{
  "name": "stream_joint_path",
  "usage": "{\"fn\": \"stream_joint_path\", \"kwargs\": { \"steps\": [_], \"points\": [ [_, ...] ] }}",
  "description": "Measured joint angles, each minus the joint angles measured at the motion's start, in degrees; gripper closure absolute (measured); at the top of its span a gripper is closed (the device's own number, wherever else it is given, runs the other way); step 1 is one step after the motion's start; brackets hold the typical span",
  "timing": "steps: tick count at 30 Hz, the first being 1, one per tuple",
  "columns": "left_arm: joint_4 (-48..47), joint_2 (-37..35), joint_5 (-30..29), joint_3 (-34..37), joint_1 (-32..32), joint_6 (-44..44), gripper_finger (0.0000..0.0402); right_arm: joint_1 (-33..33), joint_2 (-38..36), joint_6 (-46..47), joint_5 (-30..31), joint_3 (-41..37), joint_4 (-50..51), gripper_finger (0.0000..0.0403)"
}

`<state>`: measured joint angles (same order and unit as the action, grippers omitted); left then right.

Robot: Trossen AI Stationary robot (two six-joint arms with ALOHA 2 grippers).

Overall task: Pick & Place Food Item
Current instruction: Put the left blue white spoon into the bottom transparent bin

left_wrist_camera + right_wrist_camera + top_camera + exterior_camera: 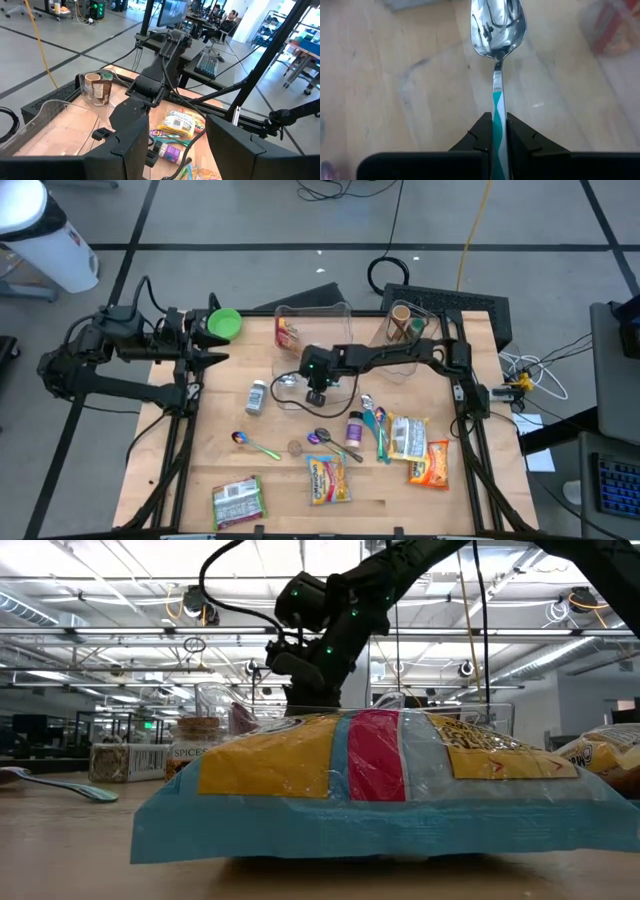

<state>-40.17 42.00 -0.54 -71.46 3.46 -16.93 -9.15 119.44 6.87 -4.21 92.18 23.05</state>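
Right gripper (pixel 498 131) pinches spoon (pixel 498 30) by its handle above table (pixel 300 485) centre. Left gripper (pixel 172 150) half open, waiting at left edge. Next: carry and place.

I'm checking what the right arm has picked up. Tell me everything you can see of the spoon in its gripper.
The spoon has a shiny metal bowl that mirrors the room and a thin handle banded teal and white. The right gripper is shut on the handle, so the bowl sticks straight out past the fingertips. It hangs over a clear container near mid-table, with the wood of the table showing through. Whether it touches the container I cannot tell.
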Motion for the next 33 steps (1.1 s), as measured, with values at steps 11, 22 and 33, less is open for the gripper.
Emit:
{"fn": "stream_joint_path", "kwargs": {
  "steps": [11,22,33],
  "points": [
    [0.01,0.2,-0.01,0.0,0.0,-0.02,0.0199,-0.26,0.0,6.13,2.89,-2.69,-2.76,0.0386],
    [-0.22,2.3,0.0,0.0,0.0,0.01,0.0199,-0.11,0.0,12.64,5.53,-5.48,-5.26,0.0386],
    [-0.21,3.79,0.53,0.02,-0.01,-0.02,0.0199,-0.12,0.0,12.5,5.68,-5.57,-5.64,0.0382]
  ]
}}
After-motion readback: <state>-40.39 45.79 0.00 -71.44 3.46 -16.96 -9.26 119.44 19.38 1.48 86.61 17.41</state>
